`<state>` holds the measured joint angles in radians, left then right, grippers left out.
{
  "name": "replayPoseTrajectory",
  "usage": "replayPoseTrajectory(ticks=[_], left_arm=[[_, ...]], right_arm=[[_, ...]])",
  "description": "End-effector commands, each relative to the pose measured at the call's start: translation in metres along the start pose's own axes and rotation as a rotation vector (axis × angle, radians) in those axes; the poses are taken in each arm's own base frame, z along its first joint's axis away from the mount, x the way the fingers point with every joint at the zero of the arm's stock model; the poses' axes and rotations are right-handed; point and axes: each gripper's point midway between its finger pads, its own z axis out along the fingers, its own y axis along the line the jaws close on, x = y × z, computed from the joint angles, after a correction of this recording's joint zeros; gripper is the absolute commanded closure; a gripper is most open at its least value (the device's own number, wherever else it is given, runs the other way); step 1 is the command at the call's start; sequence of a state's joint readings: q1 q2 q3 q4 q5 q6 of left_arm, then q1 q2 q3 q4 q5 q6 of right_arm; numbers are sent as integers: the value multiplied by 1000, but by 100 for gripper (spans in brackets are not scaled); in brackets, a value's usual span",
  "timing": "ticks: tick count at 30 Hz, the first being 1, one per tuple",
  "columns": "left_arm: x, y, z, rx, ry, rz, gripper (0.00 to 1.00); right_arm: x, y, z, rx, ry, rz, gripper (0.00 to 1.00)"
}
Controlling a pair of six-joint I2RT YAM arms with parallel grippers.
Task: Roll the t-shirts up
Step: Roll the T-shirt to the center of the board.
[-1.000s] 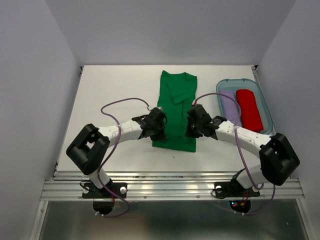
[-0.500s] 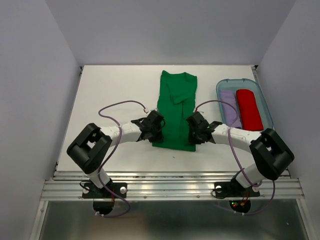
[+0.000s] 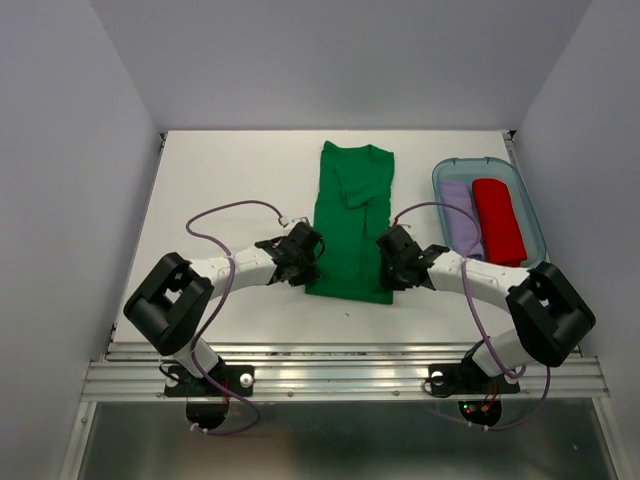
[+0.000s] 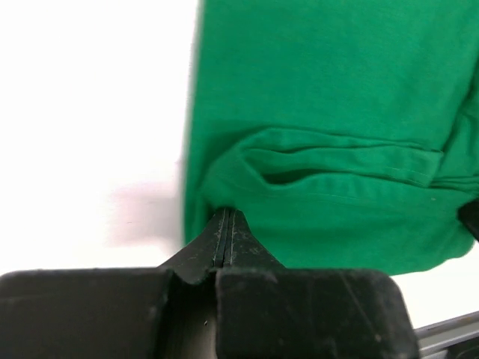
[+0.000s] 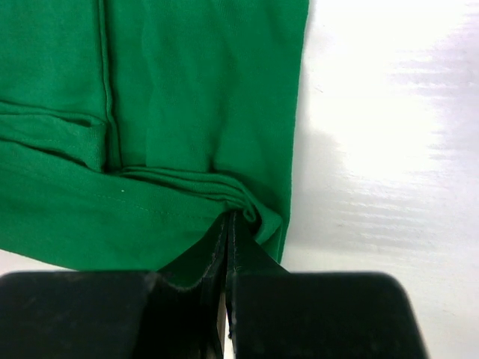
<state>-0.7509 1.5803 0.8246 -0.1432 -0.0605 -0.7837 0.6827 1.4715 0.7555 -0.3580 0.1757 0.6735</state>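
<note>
The bright green t-shirt [image 3: 352,210] lies folded into a long strip on the white table, collar at the far end. Its near end is folded back on itself, with the hem lying across the strip in both wrist views. My left gripper [image 3: 313,264] is shut on the left edge of that fold [image 4: 247,168], low on the table. My right gripper [image 3: 386,268] is shut on the right edge of the fold, where the fabric [image 5: 247,198] bunches at the fingertips. In the wrist views the left gripper [image 4: 227,215] and right gripper [image 5: 230,218] show their jaws pressed together.
A pale blue bin [image 3: 531,216] stands at the right, holding a pale lavender fabric roll [image 3: 460,216] and a red fabric roll [image 3: 498,220]. Purple cables loop above both arms. The table's metal front rail [image 3: 340,378] runs along the near edge.
Both grippers have dropped lower at the shirt's near corners, the left shifting slightly left and the right slightly toward the near edge. The shirt's far part has not moved.
</note>
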Motion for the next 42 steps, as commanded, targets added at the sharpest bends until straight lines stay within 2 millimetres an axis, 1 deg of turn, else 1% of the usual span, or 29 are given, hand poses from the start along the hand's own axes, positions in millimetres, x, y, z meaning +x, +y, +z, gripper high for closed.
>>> replayPoseTrajectory(ticks=[1,2,5,6,9,10,13,14,15,16,17,18,20,21,22,23,24,25,26,29,30,31,35,37,39,42], left_arm=[[-10,20,-13,-67,-38,31,100],[-11,19,-13,-60,-36,38,100],[-16,7,-20,-11,-46,43,100],[-22,1,-26,15,-65,41,100],[-32,-7,-37,52,-94,33,100],[-37,-12,-44,74,-107,27,100],[-41,-12,-52,98,-115,6,100],[-40,-11,-53,103,-110,0,100],[-39,-10,-53,107,-107,-12,96],[-32,-7,-53,117,-88,-25,91],[-32,-6,-53,124,-93,-36,78],[-21,-2,-52,140,-59,-52,70],[-12,-4,-51,177,-37,-73,51],[-9,-4,-51,189,-30,-82,39],[1,0,-49,198,-4,-90,34],[3,-1,-49,213,-3,-107,32],[5,-1,-48,221,0,-116,31],[12,3,-46,221,13,-126,31],[12,2,-46,232,9,-141,32],[19,8,-40,225,16,-162,36],[19,7,-39,230,14,-169,39],[21,9,-35,225,18,-172,41],[24,15,-28,203,16,-183,49],[25,19,-24,187,14,-188,51],[26,20,-22,183,14,-190,55],[30,24,-17,172,19,-197,58]], right_arm=[[-1,-8,-14,39,-3,-42,99],[-5,-4,-19,17,-14,-45,99],[-18,13,-35,-71,-48,-53,99],[-23,19,-41,-96,-59,-52,99],[-32,23,-52,-108,-81,-56,99],[-36,25,-56,-113,-90,-54,99],[-36,21,-62,-102,-93,-37,99],[-32,17,-61,-91,-88,-22,99],[-29,14,-61,-83,-85,-17,96],[-25,12,-61,-82,-83,-5,92],[-18,7,-61,-84,-78,19,79],[-12,7,-61,-93,-62,29,71],[-3,7,-63,-123,-46,72,62],[5,3,-59,-129,-31,93,56],[11,6,-60,-161,-13,108,55],[13,6,-60,-170,-11,152,55],[20,6,-60,-198,-4,169,55],[20,5,-59,-209,-6,194,55],[21,4,-59,-217,-7,231,54],[26,3,-57,-245,-11,287,54],[25,5,-57,-267,-8,301,53],[31,2,-53,-261,2,308,53],[37,-1,-45,-263,10,336,53],[40,-3,-40,-254,19,338,53],[40,-6,-36,-245,12,348,55],[39,-10,-32,-221,-1,350,58]])
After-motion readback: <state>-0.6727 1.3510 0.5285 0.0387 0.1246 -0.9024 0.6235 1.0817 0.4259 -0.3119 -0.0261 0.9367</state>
